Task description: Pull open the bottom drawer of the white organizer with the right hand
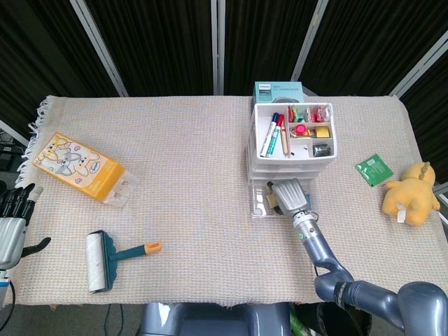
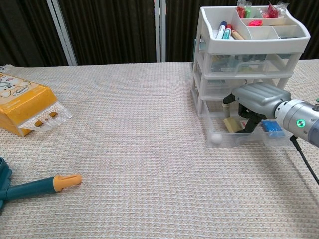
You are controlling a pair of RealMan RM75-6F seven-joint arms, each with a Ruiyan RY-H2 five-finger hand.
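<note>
- Your right hand (image 2: 259,102) reaches into the bottom drawer (image 2: 249,135) of the white organizer (image 1: 292,150), fingers closing on the tan block inside.
- The drawer stands partly out from the organizer's frame, directly beneath and in front of that hand; it is already open and staying still.
- Under the hand, the drawer holds a tan block (image 2: 232,124) on its inner side and something blue (image 2: 273,126) on its outer side; a small white knob (image 2: 216,138) marks the front corner away from your wrist.
- Above the hand, the two upper drawers sit closed, their contents blurred behind clear plastic.
- On top, the open tray (image 1: 327,150) carries markers (image 1: 273,133) in its long compartment and small red, pink and yellow bits in the smaller ones; what each is cannot be told.
- A teal box (image 1: 278,91) stands just behind the organizer, beyond the hand.
- Your left hand (image 1: 12,224) hangs far across the table (image 1: 189,161), off its edge, fingers spread and holding nothing, clear of the work.
- Well off to that side lie a yellow carton (image 1: 77,166) and a lint roller (image 1: 112,257); on the outer side of your right hand sit a green packet (image 1: 374,169) and a yellow plush toy (image 1: 411,193).
</note>
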